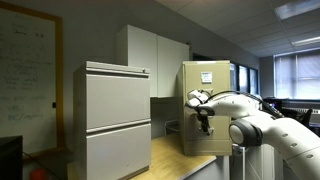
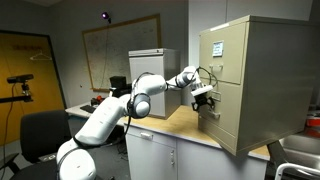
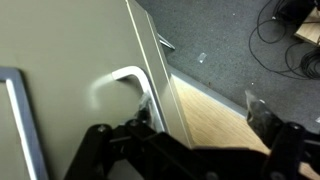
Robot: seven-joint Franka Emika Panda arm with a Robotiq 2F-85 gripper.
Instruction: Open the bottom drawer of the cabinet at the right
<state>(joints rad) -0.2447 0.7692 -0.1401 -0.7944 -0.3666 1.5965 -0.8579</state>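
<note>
The narrow beige cabinet (image 1: pixel 222 80) stands on a wooden tabletop and shows in both exterior views (image 2: pixel 275 70). Its bottom drawer (image 2: pixel 226 125) is the lowest front (image 1: pixel 218 138). In the wrist view the drawer front (image 3: pixel 70 60) fills the left side, with its silver handle (image 3: pixel 128 76) and label holder (image 3: pixel 12 110). My gripper (image 3: pixel 205 125) is open. One finger sits at the handle, the other stands off past the drawer's edge over the tabletop. It shows at the drawer front in both exterior views (image 1: pixel 205 113) (image 2: pixel 206 98). The drawer is not pulled out.
The wooden tabletop (image 2: pixel 175 125) extends in front of the cabinet (image 3: pixel 215 110). A wider pale grey two-drawer cabinet (image 1: pixel 115 115) stands to one side. Grey carpet with cables (image 3: pixel 250 40) lies beyond the table edge. An office chair (image 2: pixel 40 130) stands near the arm's base.
</note>
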